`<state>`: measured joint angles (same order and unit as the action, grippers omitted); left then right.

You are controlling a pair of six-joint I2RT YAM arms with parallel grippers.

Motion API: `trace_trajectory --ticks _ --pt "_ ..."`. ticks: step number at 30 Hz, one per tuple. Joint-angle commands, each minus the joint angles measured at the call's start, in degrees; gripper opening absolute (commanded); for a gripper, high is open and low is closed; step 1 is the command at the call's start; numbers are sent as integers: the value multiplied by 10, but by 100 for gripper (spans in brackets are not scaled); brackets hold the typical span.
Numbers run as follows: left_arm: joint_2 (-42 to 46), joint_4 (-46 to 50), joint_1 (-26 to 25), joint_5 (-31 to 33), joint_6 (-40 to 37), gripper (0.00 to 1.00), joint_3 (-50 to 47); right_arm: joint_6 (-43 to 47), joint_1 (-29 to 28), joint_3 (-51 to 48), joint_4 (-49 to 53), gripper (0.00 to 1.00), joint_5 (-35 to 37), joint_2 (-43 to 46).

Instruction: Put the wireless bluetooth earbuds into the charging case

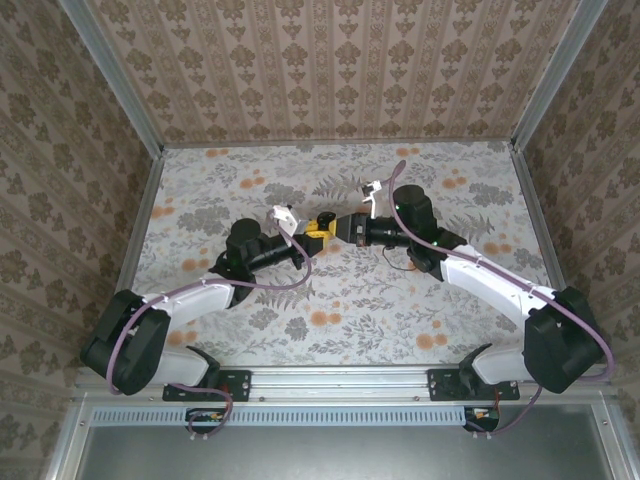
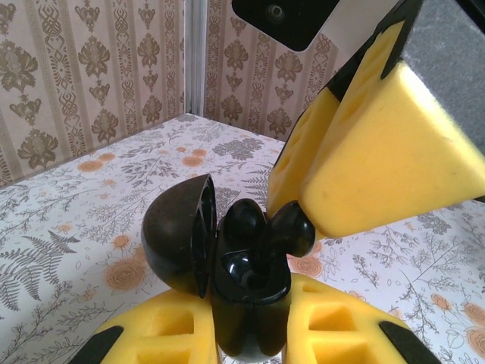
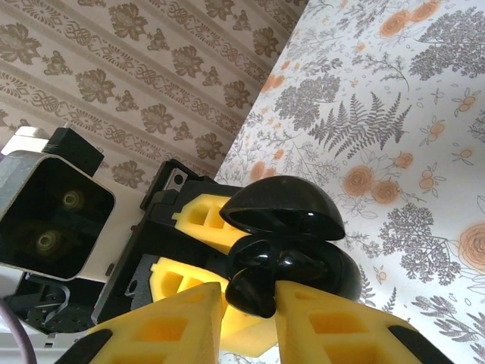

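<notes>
Yellow-padded right gripper (image 3: 250, 299): fingers part open around one black earbud (image 2: 292, 227), its stem at the mouth of the charging case (image 3: 318, 269). Charging case: black, lid (image 2: 176, 244) hinged open, raised above the floral table (image 2: 91, 197), clamped between the left gripper (image 2: 250, 334) fingers. Second earbud (image 2: 244, 220): seated inside the case.

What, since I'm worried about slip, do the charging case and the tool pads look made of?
Charging case: probably hard plastic, glossy black; it shows sharp reflections. Tool pads: likely smooth yellow plastic or rubber, matte, with square pockets.
</notes>
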<state>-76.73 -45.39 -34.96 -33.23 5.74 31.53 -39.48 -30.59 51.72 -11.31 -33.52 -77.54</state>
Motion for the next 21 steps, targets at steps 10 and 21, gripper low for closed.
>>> trace_trajectory --ticks 10,21 --pt "18 -9 -5 -6 -6 10 12 -9 -13 29 -28 25 -9 -18" --pt "21 -5 -5 -5 -7 10 12 -1 -15 31 21 25 41 -10"
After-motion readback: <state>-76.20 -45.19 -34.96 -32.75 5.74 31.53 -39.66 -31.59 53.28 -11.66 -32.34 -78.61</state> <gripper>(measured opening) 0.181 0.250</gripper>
